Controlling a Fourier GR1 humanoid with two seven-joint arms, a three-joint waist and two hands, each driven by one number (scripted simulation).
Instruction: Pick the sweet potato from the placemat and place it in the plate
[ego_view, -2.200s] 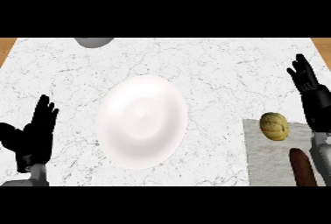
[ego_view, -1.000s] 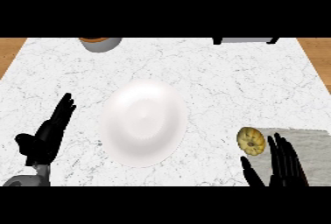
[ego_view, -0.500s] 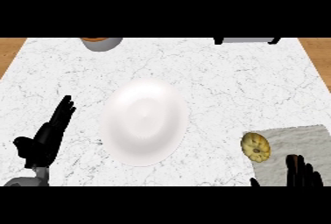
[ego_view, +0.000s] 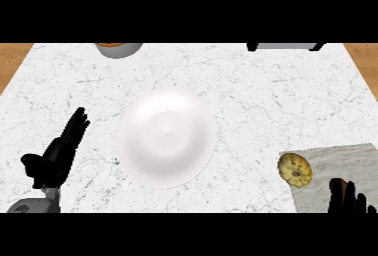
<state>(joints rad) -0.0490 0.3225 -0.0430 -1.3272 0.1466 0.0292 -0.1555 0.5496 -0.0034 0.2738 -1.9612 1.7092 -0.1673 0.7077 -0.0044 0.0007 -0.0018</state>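
Observation:
The white plate (ego_view: 166, 137) sits mid-counter. At the lower right lies the grey placemat (ego_view: 343, 162), and a round yellow-brown food item (ego_view: 294, 169) rests on its left edge. My right hand (ego_view: 348, 201) shows only as straight fingers rising from the bottom edge over the placemat, just right of that item and apart from it. A dark reddish-brown patch (ego_view: 336, 187) shows at those fingers; what it is I cannot tell. My left hand (ego_view: 57, 157) rests open, fingers up, left of the plate and holding nothing.
A grey bowl (ego_view: 118, 48) with orange contents stands at the far left edge of the counter. A dark object (ego_view: 284, 46) sits at the far right edge. Wooden floor shows past both far corners.
My right hand has slid down toward the bottom edge, so less of it shows. The yellow-brown item, plate and left hand have stayed put over the last half second.

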